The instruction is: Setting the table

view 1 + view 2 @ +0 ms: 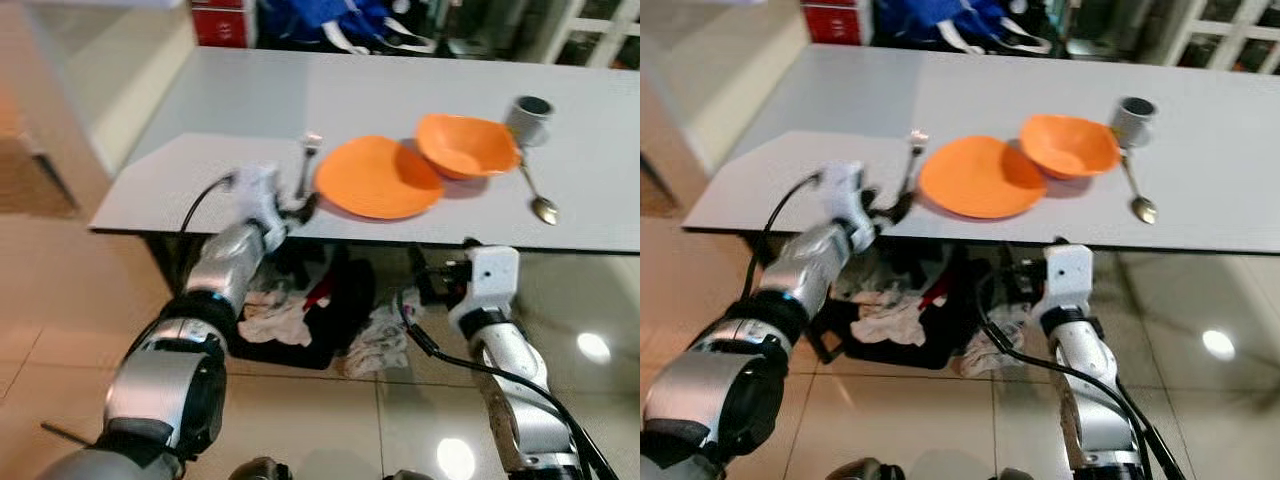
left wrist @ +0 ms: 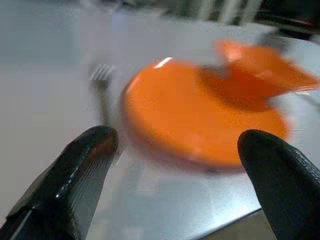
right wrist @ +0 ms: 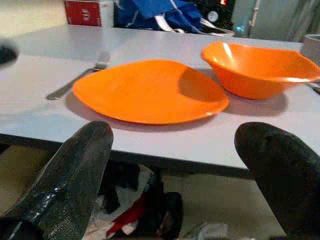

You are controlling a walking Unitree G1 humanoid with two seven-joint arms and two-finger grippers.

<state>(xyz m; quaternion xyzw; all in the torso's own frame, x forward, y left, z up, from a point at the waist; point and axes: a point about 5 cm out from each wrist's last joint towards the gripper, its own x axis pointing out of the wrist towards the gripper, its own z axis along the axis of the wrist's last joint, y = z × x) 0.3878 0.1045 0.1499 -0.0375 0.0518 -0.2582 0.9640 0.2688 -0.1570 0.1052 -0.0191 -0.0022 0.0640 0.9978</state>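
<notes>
Fork (image 1: pixel 308 160) flat near front edge of surface (image 1: pixel 220 110), just left of orange plate (image 1: pixel 378 177). Left end effector (image 1: pixel 300 208) wide, empty, at handle end. Best withdrawn straight back, avoiding nudging handle. Right end effector (image 3: pixel 175 165) wide, short of front edge.

An orange plate (image 1: pixel 981 177) lies near the front edge of the grey counter (image 1: pixel 840 110). Touching its far right side sits an orange bowl (image 1: pixel 1070 146), with a grey cup (image 1: pixel 1134 121) and a spoon (image 1: pixel 1136 192) beyond. A fork (image 1: pixel 910 165) lies just left of the plate, the left claw (image 1: pixel 890 212) at its handle. The right claw (image 1: pixel 1025 272) is held in front of the counter edge, about level with the top.
</notes>
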